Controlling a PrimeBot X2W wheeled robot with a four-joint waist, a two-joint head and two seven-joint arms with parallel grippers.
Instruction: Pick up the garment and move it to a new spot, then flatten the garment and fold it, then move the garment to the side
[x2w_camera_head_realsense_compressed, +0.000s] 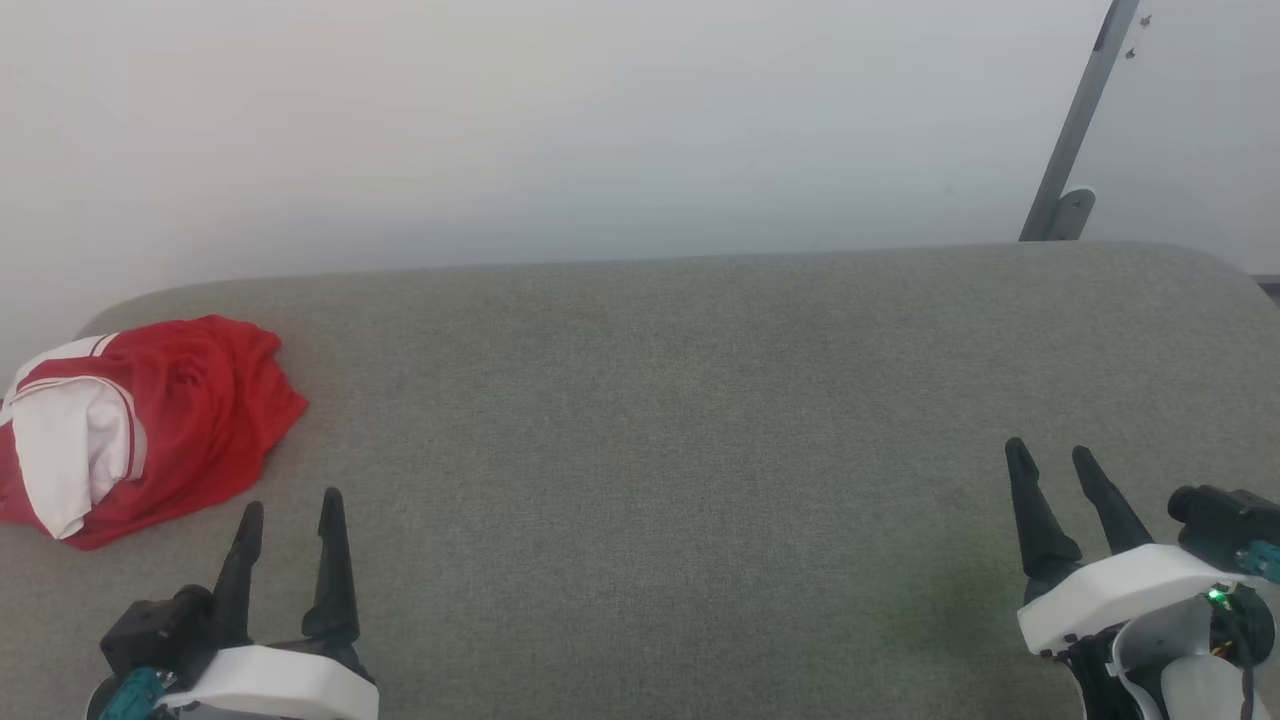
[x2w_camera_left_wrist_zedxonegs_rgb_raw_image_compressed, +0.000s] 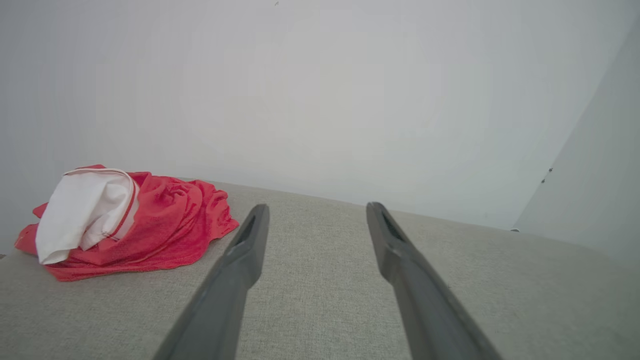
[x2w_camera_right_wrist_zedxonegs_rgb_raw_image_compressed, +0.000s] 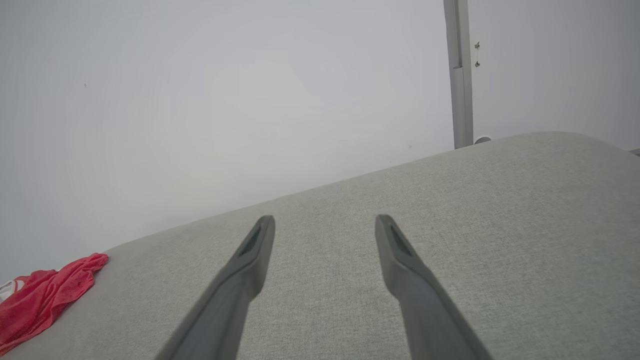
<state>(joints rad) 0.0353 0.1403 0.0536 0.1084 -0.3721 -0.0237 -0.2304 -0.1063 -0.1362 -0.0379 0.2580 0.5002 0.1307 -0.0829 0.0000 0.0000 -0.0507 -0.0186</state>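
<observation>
Garment (x2w_camera_head_realsense_compressed: 190, 410) lay crumpled at table's (x2w_camera_head_realsense_compressed: 650, 400) far-left corner, white sleeve on top. L gripper (x2w_camera_head_realsense_compressed: 293, 500) near it, fingers spread, empty. R gripper (x2w_camera_head_realsense_compressed: 1047, 447) by near-right edge, fingers spread, empty. Grey pole (x2w_camera_head_realsense_compressed: 1075, 130) stood behind far-right corner, against wall (x2w_camera_head_realsense_compressed: 500, 120).

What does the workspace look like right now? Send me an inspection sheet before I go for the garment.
Surface: grey fabric-covered top, flat, with rounded far corners.
Job's things: garment, red with a white sleeve on top, crumpled in a heap at the left edge; not yet flattened or folded.
Clutter: nothing seen.
Grippers: left gripper and right gripper, jaws open and empty, at the near edge; the left one is closer to the garment but not touching it.
Cables: nothing seen loose; teal connector at the right wrist.
Surroundings: pale wall behind; grey metal post at far right.
</observation>
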